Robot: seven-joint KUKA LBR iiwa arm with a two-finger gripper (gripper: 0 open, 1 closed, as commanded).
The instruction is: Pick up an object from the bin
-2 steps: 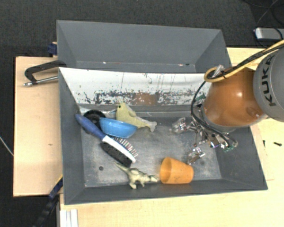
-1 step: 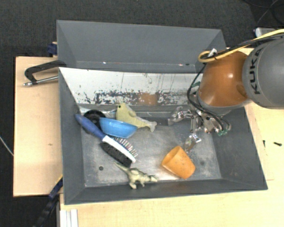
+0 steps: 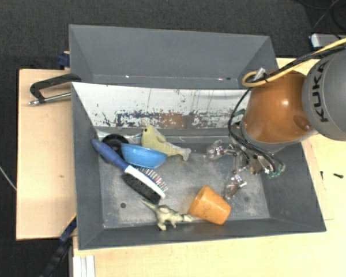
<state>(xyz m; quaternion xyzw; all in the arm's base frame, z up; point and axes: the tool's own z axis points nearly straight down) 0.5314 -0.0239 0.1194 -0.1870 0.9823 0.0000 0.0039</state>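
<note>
Gripper (image 3: 229,169) low at bin's (image 3: 104,206) right side, jaws spread wide, nothing between them. Orange cup (image 3: 209,205) just beside lower finger, toy dinosaur (image 3: 168,216) next to it.

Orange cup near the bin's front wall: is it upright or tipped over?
Tipped over. The orange cup lies on its side, its tapered wall facing up, beside the toy dinosaur.

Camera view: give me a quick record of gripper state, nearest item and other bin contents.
gripper: open, nothing between fingers, over right part of the floor
nearest: orange cup, on its side, toward the front from the gripper
beside cup: toy lizard, at front wall
left: brush, blue handle; blue scoop lying on it
back: pale yellow toy
bin: grey metal
</note>
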